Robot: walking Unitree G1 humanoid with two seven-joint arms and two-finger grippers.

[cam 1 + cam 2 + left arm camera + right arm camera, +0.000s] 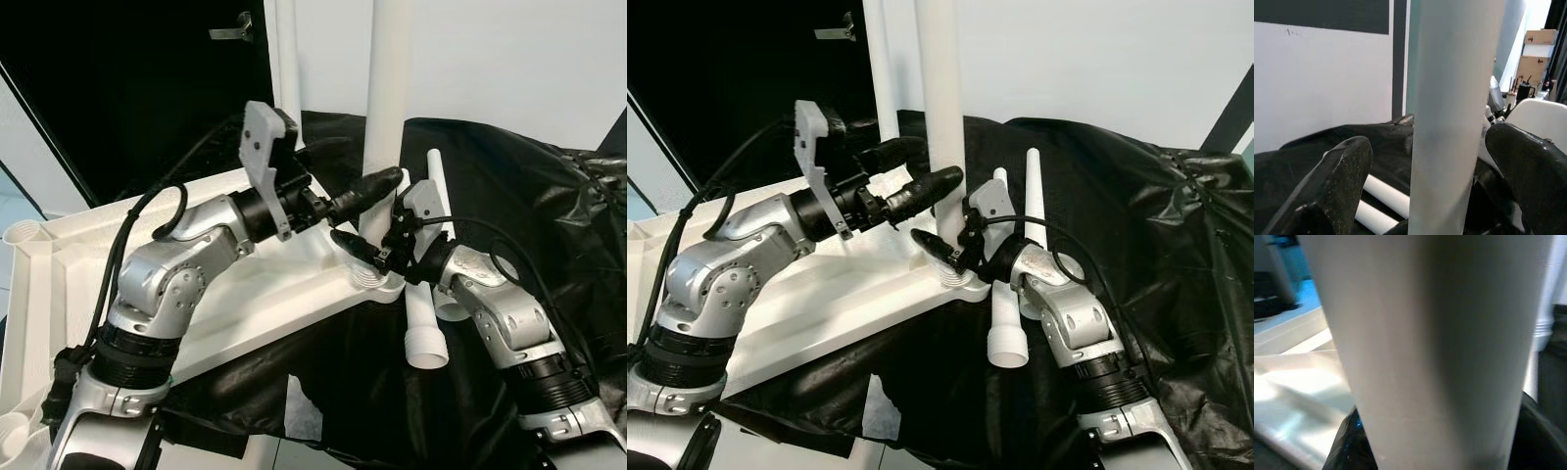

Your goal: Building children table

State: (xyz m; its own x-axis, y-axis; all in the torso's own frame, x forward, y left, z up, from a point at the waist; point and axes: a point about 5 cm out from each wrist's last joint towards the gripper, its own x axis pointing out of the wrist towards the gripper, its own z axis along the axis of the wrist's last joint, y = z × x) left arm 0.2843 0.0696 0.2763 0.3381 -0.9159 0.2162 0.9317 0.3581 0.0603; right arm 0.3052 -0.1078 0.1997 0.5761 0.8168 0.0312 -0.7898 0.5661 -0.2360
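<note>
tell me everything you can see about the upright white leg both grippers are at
The upright leg is a smooth, matte white tube, plastic by its look, running up out of frame. It stands vertical in a ribbed corner socket of the white tabletop, which lies upside down on black sheeting. The left gripper straddles it above the right gripper with fingers apart, not touching in the wrist view. The right gripper sits against it just above the socket.

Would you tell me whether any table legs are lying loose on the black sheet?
Yes, two white legs lie on the black sheet beside the right gripper.
</note>
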